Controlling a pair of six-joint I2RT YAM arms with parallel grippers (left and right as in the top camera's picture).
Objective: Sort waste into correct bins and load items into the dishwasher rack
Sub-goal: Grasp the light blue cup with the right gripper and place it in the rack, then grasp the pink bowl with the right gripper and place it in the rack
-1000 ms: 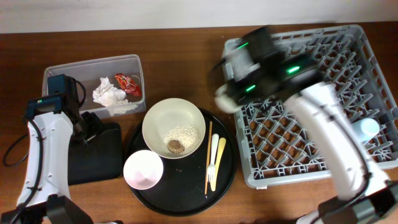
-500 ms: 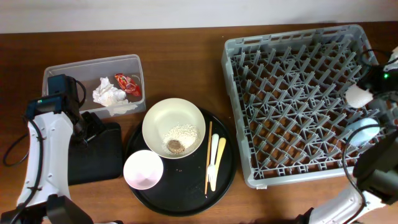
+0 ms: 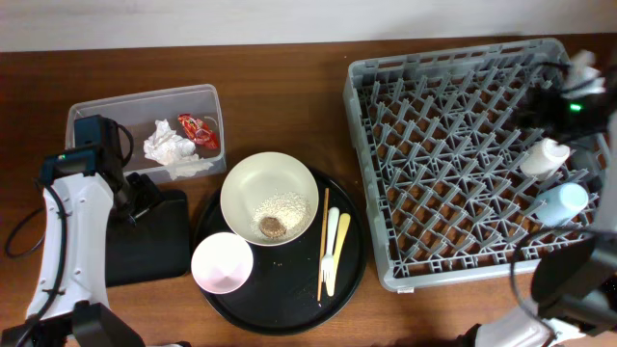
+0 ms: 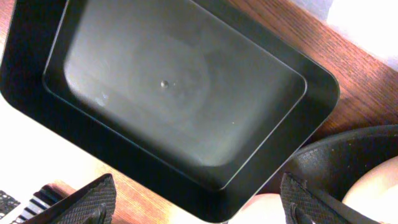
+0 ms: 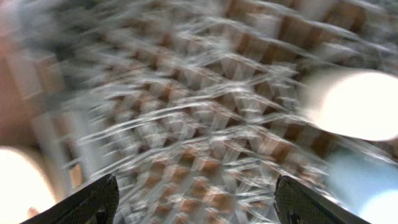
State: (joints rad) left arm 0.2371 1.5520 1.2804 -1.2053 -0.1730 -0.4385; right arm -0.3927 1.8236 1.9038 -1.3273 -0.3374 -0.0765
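Note:
The grey dishwasher rack (image 3: 453, 154) fills the right side. A white cup (image 3: 545, 157) and a light blue cup (image 3: 563, 202) sit in it near its right edge; both show blurred in the right wrist view, white cup (image 5: 354, 102), blue cup (image 5: 367, 183). My right gripper (image 3: 559, 104) (image 5: 196, 205) is open and empty above the rack (image 5: 186, 124). My left gripper (image 3: 145, 198) (image 4: 196, 205) is open and empty over the flat black tray (image 4: 174, 93). The clear tub (image 3: 96, 111) holds white tissues (image 3: 169, 146) and a red wrapper (image 3: 198, 128).
A round black tray (image 3: 280, 294) holds the cream bowl (image 3: 270, 183) with rice and a brown bit (image 3: 272, 226), the pink bowl (image 3: 222, 262), a chopstick (image 3: 324, 246) and pale cutlery (image 3: 335, 249). The flat tray (image 3: 145, 251) lies left of it.
My right arm swung from the rack's left side to its right edge with the white cup. The cup now rests in the rack beside the blue cup, released. The left arm has not moved.

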